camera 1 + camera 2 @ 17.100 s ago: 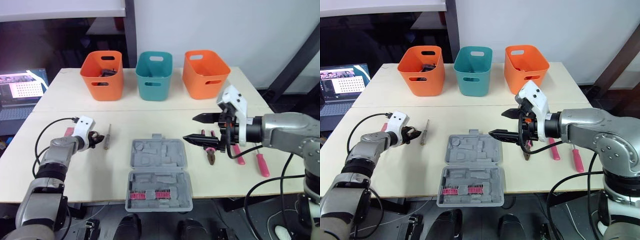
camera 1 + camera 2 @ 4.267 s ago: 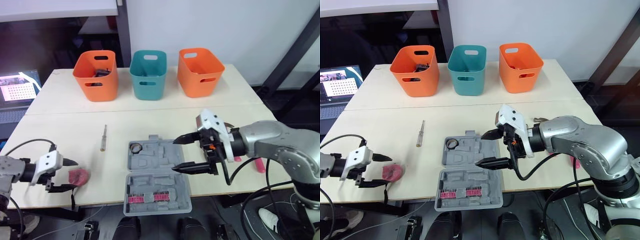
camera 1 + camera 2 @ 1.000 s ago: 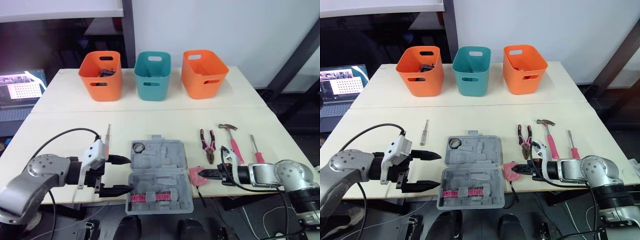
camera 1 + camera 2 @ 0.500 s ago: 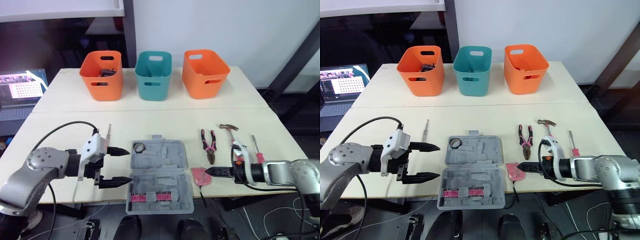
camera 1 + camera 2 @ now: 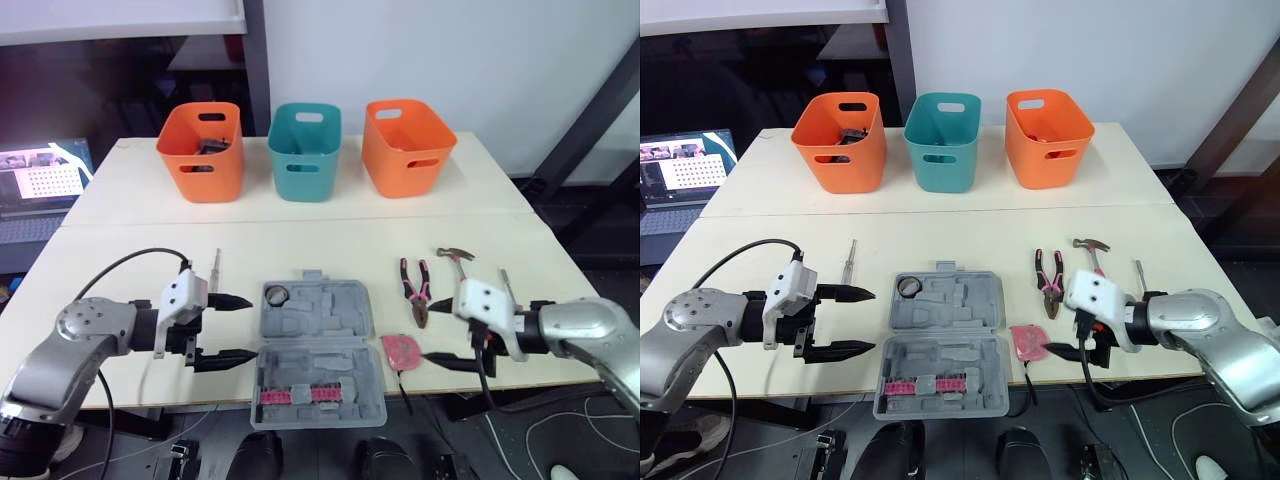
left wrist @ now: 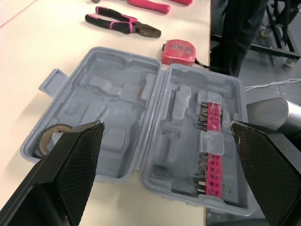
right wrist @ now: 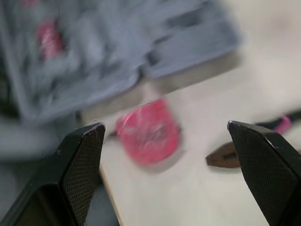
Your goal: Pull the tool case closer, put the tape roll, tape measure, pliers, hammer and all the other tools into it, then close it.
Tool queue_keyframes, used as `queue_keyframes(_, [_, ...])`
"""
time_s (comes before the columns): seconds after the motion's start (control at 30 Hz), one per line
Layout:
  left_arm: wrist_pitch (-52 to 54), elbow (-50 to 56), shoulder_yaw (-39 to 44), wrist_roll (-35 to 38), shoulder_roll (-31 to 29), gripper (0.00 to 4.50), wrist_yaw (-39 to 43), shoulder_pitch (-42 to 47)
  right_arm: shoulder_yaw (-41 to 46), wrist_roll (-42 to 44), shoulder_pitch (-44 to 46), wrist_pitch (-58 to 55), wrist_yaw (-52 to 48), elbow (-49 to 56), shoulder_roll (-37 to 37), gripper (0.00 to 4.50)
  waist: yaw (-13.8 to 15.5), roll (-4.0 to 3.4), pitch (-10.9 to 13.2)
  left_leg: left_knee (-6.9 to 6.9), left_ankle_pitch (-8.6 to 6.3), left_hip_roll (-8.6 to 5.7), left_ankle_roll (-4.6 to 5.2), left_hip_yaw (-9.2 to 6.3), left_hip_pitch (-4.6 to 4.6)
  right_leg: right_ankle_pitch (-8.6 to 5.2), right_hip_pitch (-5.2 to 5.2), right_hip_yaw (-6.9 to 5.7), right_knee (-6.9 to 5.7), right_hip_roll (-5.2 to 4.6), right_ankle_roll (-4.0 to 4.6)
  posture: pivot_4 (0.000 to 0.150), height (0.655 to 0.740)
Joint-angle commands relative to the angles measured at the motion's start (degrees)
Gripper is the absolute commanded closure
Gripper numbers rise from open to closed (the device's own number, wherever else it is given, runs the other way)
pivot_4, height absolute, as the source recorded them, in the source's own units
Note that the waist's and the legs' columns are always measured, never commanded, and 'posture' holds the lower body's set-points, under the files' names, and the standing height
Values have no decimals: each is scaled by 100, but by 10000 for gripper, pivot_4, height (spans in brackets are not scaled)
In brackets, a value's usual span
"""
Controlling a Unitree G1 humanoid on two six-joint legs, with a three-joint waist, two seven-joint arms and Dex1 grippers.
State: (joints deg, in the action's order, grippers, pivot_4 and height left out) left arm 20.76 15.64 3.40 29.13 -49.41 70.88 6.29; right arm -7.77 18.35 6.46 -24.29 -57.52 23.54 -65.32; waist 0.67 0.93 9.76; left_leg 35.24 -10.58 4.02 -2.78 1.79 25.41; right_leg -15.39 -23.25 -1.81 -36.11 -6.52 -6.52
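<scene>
Open tool case (image 5: 330, 328) at the table's (image 5: 330, 235) front edge, an empty end effector on each side.
The left end effector (image 5: 238, 329) gapes wide just beside the case's left side, touching nothing. The right end effector (image 5: 437, 333), equally wide, holds nothing; the pink tape measure (image 5: 400, 350) lies just beyond its fingertips, toward the case. The tape roll (image 5: 277, 294) sits in the case's far-left pocket.

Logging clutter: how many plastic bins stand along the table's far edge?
3, in a row: left orange plastic bin, middle teal plastic bin, right orange plastic bin.
</scene>
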Motion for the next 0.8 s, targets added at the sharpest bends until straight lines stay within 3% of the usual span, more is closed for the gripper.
queue_keyframes(0.03, [-138,60,34,-63,-30,0,15,-36,-606,-671,253,327,-307,-192,139,826,6,0,0,0,0,0,0,0,0,0,-1,0,0,0,0,1500,7400])
queue_keyframes(0.27, [-43,223,222,17,-89,0,-21,-232,-1309,-1683,902,908,-350,-1402,825,826,-5,-2,1,0,1,0,-1,3,-2,1,-1,0,-4,0,0,1500,7400])
queue_keyframes(0.7, [57,347,254,-31,-122,0,-149,-311,-1412,-2024,1089,1180,-548,-2135,1520,826,0,1,-1,2,1,0,-1,4,-5,2,4,-1,-7,0,-2,1500,7400])
queue_keyframes(0.8, [90,313,204,-43,-141,0,-128,-231,-1391,-2041,1043,1184,-581,-2239,1608,8909,2,0,-2,2,1,0,-1,5,-5,3,5,-1,-7,0,-3,1500,7400])
